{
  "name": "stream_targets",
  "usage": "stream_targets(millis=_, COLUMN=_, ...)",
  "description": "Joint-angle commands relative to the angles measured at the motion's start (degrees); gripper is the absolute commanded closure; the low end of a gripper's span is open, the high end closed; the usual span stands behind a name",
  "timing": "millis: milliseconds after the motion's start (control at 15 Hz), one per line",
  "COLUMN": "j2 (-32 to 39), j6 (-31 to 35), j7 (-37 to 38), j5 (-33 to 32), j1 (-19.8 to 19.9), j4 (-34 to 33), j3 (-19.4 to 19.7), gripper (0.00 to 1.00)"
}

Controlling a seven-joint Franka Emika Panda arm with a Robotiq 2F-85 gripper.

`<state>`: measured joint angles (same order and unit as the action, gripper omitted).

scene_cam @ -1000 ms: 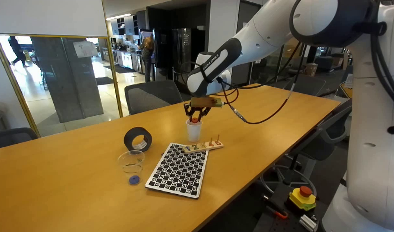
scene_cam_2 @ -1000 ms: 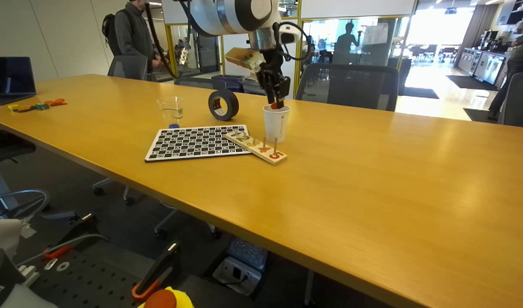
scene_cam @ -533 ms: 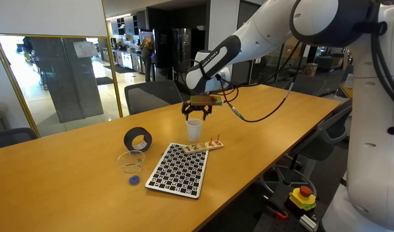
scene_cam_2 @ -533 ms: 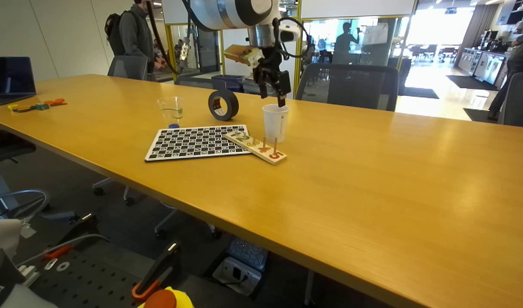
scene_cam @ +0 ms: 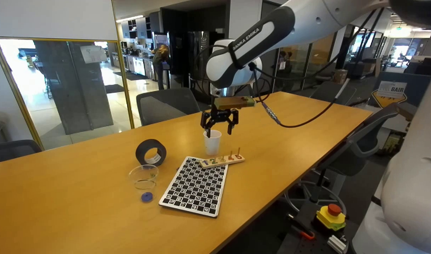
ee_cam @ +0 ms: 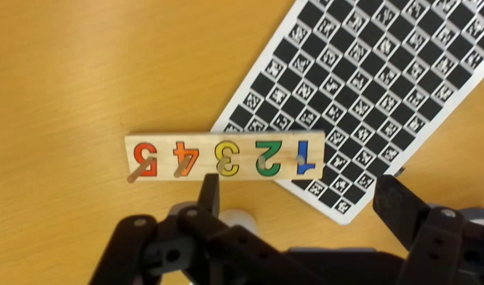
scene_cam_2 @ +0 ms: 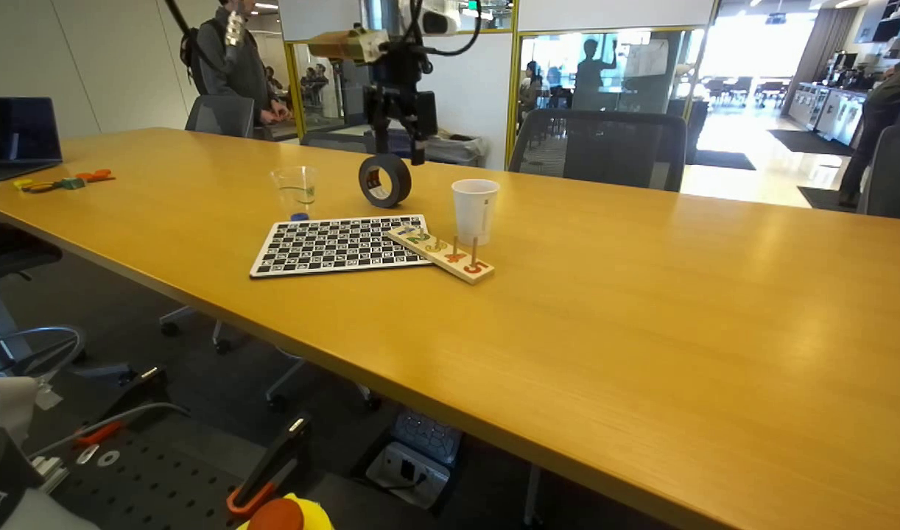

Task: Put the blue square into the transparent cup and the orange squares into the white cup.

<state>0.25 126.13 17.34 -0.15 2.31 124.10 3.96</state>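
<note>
1. The jaws of the black gripper (scene_cam: pixel 219 134) are released: they stand wide apart above the yellow-brown wooden bench (scene_cam: pixel 78 183).
2. In both exterior views, the small round blue piece (scene_cam: pixel 147 197) lies at the bottom of the upright, clear see-through cup (scene_cam: pixel 144 180).
3. The tapered, opaque white cup (scene_cam_2: pixel 473 213) stands upright also; its inner bottom is hidden.
4. Near it, the pale wooden number board (ee_cam: pixel 244 156) rests with one end on the black-and-white checkered board (ee_cam: pixel 361 95).
</note>
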Motion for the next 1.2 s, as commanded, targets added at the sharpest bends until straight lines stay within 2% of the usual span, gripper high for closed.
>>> stream_targets(millis=0, j2=-13.78, j6=-4.91, j7=-0.05, j5=-0.09, j1=-1.04, j4=10.08, j3=-2.14, gripper=0.0)
stream_targets(millis=533, j2=-38.72, j6=-19.58, j7=2.12, j5=-0.13, j1=-1.32, j4=21.56, j3=-8.6, gripper=0.0)
stream_targets(millis=733, j2=-44.57, j6=-23.09, j7=0.47, j5=-0.62, j1=-1.33, j4=23.31, j3=-9.49, gripper=0.0)
stream_targets(millis=1133, j2=-49.5, j6=-22.62, j7=-5.8, j5=-1.3, j1=-1.81, j4=26.44, j3=-8.71, gripper=0.0)
